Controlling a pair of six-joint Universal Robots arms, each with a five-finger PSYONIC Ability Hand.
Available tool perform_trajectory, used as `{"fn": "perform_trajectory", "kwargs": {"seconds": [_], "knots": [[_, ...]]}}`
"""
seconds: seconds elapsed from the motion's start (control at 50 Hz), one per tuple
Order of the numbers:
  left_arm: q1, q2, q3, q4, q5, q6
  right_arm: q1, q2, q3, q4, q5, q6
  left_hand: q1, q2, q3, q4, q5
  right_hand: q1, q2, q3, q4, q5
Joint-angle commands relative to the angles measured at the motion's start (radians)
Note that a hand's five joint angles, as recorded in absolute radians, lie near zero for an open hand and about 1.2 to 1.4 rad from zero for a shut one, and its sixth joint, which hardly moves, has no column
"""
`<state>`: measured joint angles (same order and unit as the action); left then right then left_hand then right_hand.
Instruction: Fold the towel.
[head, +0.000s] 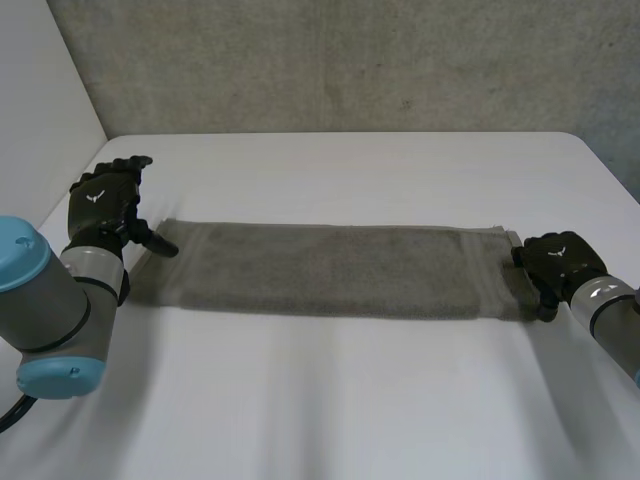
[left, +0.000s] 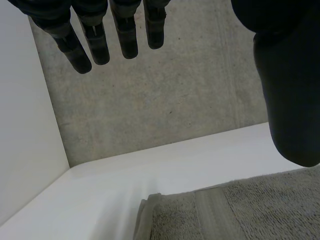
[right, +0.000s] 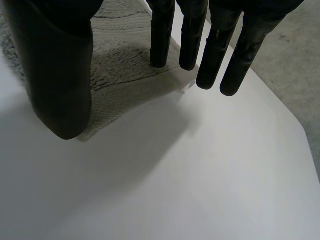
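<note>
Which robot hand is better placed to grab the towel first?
Probably the right robot hand: its open fingers and thumb hang over the towel's corner. The left robot hand's fingers point at the wall, off the towel.

The towel (head: 330, 270) lies flat across the middle of the table (head: 350, 400), its long sides parallel to the far edge. The left hand (head: 103, 200) is by its end nearest the table's left edge, the right hand (head: 556, 262) over its end nearest the right edge
</note>
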<state>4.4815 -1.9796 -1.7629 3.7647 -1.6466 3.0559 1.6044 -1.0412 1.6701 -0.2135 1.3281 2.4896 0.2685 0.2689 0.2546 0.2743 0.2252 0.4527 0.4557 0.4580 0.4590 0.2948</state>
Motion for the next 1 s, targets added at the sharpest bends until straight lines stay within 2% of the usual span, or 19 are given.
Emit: {"fn": "perform_trajectory", "kwargs": {"seconds": [0.02, 0.08, 0.18, 0.3, 0.34, 0.36, 0.4, 0.42, 0.44, 0.62, 0.68, 0.72, 0.8, 0.9, 0.92, 0.94, 0.98, 1.0], "knots": [[-0.002, -0.001, -0.004, -0.003, 0.002, 0.0, 0.006, -0.013, 0.016, 0.02, -0.003, 0.012, -0.073, -0.073, -0.059, -0.078, -0.204, 0.011, 0.008, 0.006, 0.005, -0.006], [-0.002, -0.002, -0.004, -0.003, 0.005, 0.0, 0.006, -0.014, 0.017, 0.029, -0.01, 0.022, -0.073, -0.073, -0.059, -0.078, -0.204, 0.011, 0.008, 0.006, 0.005, -0.006], [-0.004, -0.005, -0.003, -0.005, 0.008, 0.0, 0.005, -0.017, 0.014, 0.086, -0.087, 0.061, -0.076, -0.076, -0.062, -0.081, -0.207, 0.011, 0.008, 0.006, 0.005, -0.006], [-0.002, -0.007, -0.001, -0.005, 0.008, 0.0, 0.002, -0.011, 0.013, 0.08, -0.102, 0.061, -0.076, -0.076, -0.062, -0.081, -0.207, 0.055, 0.052, 0.05, 0.049, 0.038], [-0.002, -0.007, -0.001, -0.005, 0.008, 0.0, -0.001, -0.005, 0.0, 0.075, -0.101, 0.061, -0.076, -0.076, -0.062, -0.081, -0.207, 0.294, 0.291, 0.289, 0.288, 0.278], [-0.002, -0.007, 0.0, -0.005, 0.008, 0.0, -0.001, -0.005, 0.0, 0.075, -0.101, 0.061, -0.076, -0.076, -0.062, -0.081, -0.207, 0.296, 0.293, 0.291, 0.289, 0.279], [-0.002, -0.007, 0.0, -0.005, 0.008, 0.0, -0.008, 0.0, -0.013, 0.074, -0.099, 0.061, -0.076, -0.076, -0.062, -0.081, -0.207, 0.696, 0.693, 0.691, 0.69, 0.679], [-0.002, -0.007, 0.0, -0.005, 0.008, 0.0, -0.008, 0.0, -0.013, 0.074, -0.099, 0.061, -0.076, -0.076, -0.062, -0.081, -0.207, 0.698, 0.695, 0.693, 0.692, 0.681], [-0.002, -0.007, 0.0, -0.005, 0.008, 0.0, -0.02, 0.003, -0.024, 0.075, -0.093, 0.06, -0.076, -0.076, -0.062, -0.081, -0.207, 0.913, 0.91, 0.908, 0.907, 0.896], [-0.002, -0.007, -0.004, -0.005, 0.008, 0.001, -0.095, 0.001, -0.053, 0.079, -0.043, 0.023, -0.079, -0.079, -0.065, -0.084, -0.21, 0.944, 0.941, 0.938, 0.937, 0.927], [-0.002, -0.004, -0.006, -0.005, 0.008, 0.001, -0.158, -0.008, -0.07, 0.094, -0.023, -0.021, -0.079, -0.079, -0.065, -0.084, -0.21, 0.944, 0.941, 0.938, 0.937, 0.927], [-0.002, -0.001, -0.006, -0.005, 0.008, 0.001, -0.239, -0.025, -0.091, 0.1, -0.013, -0.11, -0.079, -0.079, -0.065, -0.084, -0.21, 0.944, 0.941, 0.938, 0.937, 0.927], [-0.002, 0.002, -0.006, -0.005, 0.008, 0.001, -0.285, -0.046, -0.14, 0.112, -0.012, -0.204, -0.081, -0.082, -0.067, -0.087, -0.213, 0.944, 0.941, 0.938, 0.937, 0.927], [-0.008, 0.004, -0.009, -0.005, 0.008, 0.001, -0.218, -0.102, -0.24, 0.143, -0.009, -0.19, -0.081, -0.082, -0.067, -0.087, -0.213, 0.944, 0.941, 0.938, 0.937, 0.927], [-0.008, 0.004, -0.009, -0.005, 0.008, 0.001, -0.159, -0.111, -0.278, 0.149, -0.01, -0.149, -0.081, -0.082, -0.067, -0.087, -0.213, 0.944, 0.941, 0.938, 0.937, 0.927], [-0.011, 0.004, -0.009, -0.005, 0.007, 0.001, -0.158, -0.111, -0.279, 0.149, -0.01, -0.149, -0.081, -0.082, -0.067, -0.087, -0.213, 0.944, 0.941, 0.938, 0.937, 0.927], [-0.018, 0.004, -0.009, -0.005, 0.008, 0.001, -0.024, -0.131, -0.341, 0.148, -0.015, -0.062, -0.081, -0.082, -0.067, -0.087, -0.213, 0.944, 0.941, 0.938, 0.937, 0.927], [-0.022, 0.004, -0.01, -0.005, 0.007, 0.001, -0.023, -0.131, -0.342, 0.148, -0.015, -0.061, -0.081, -0.082, -0.067, -0.087, -0.213, 0.944, 0.941, 0.938, 0.937, 0.927]]}}
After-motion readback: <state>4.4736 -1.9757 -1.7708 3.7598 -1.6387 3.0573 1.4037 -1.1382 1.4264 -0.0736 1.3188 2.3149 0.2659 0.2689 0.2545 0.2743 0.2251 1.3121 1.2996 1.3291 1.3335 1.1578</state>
